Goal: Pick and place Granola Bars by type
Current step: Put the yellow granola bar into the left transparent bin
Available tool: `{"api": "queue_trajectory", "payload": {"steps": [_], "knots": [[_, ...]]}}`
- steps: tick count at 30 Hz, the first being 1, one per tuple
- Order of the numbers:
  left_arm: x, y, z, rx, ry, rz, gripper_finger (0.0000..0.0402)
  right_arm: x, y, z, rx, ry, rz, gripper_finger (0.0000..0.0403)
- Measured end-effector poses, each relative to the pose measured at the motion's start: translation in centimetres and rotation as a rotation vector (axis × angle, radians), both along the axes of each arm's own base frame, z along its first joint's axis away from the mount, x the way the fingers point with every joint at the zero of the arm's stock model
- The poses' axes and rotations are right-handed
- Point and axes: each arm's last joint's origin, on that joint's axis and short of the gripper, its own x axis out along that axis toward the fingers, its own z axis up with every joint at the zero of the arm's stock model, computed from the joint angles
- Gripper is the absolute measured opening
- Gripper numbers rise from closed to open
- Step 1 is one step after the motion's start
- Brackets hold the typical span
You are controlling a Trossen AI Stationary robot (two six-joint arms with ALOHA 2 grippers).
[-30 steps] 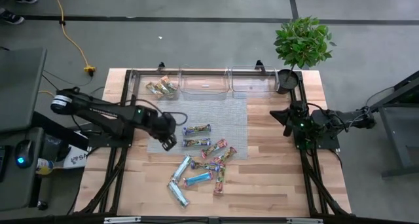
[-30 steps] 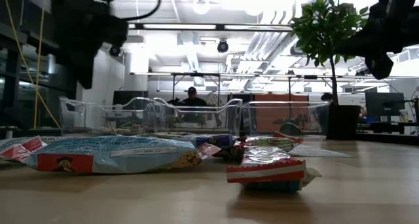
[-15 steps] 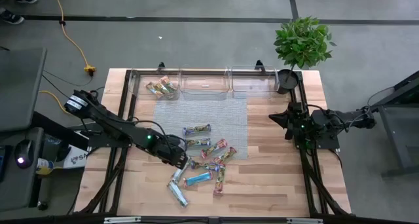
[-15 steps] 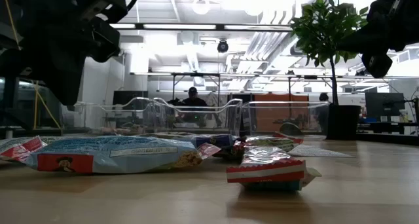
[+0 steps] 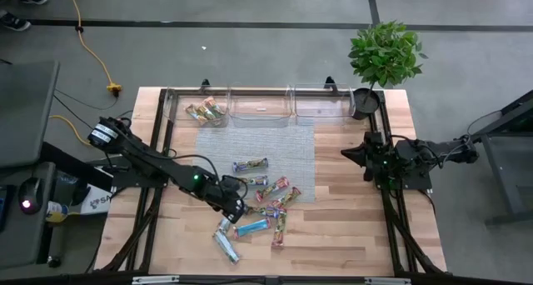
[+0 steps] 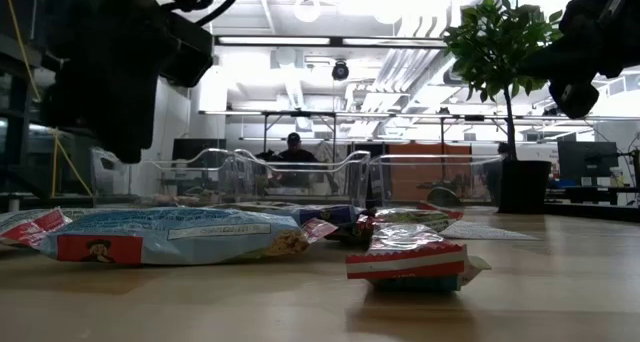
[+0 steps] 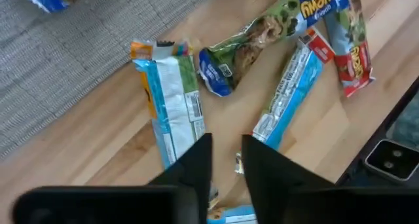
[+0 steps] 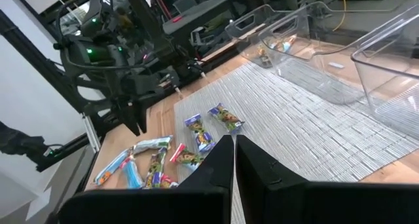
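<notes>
Several granola bars point(image 5: 260, 206) in blue, silver-green, pink-red and yellow-brown wrappers lie flat near the table's middle, some on the grey woven mat point(image 5: 266, 143), some on bare wood. Two more bars point(image 5: 206, 111) lie in the left clear bin. My left gripper point(image 5: 236, 212) hovers over the pile's left side, slightly open and touching nothing. In the left wrist view it point(image 7: 227, 160) stands above a silver-green bar point(image 7: 171, 106) and a blue bar point(image 7: 291, 86). My right gripper point(image 5: 348, 152) waits at the table's right side, shut point(image 8: 234, 152).
Three clear bins stand along the far edge: left point(image 5: 187, 108), middle point(image 5: 260, 108) and right point(image 5: 321, 106). A potted plant point(image 5: 385, 56) stands at the far right corner. In the low view a blue bar point(image 6: 170, 234) and a red bar point(image 6: 410, 260) lie nearest the near edge.
My left gripper has moved toward the table's near edge and to the right, going down from beside the mat to just over the left side of the bar pile. The bars have not moved.
</notes>
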Motion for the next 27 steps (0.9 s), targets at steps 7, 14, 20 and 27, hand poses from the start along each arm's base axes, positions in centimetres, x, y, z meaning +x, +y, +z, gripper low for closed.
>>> {"api": "queue_trajectory", "payload": {"steps": [7, 14, 20, 27], "knots": [[-0.3, 0.2, -0.9, 0.020, 0.091, 0.069, 0.0188, 0.0, 0.0, 0.0, 0.001, 0.002, 0.008, 0.0000], [-0.1, 0.4, -2.4, 0.012, 0.178, 0.074, 0.0217, 0.1, 0.0, -0.1, 0.001, 0.010, 0.008, 0.0000], [0.6, 0.0, -4.0, -0.001, 0.211, 0.062, 0.0217, 0.2, 0.1, -0.2, 0.006, 0.022, 0.024, 0.0000], [0.9, -0.2, -5.0, 0.007, 0.232, 0.062, 0.0217, 0.3, 0.2, -0.2, 0.017, 0.033, 0.032, 0.0000]]}}
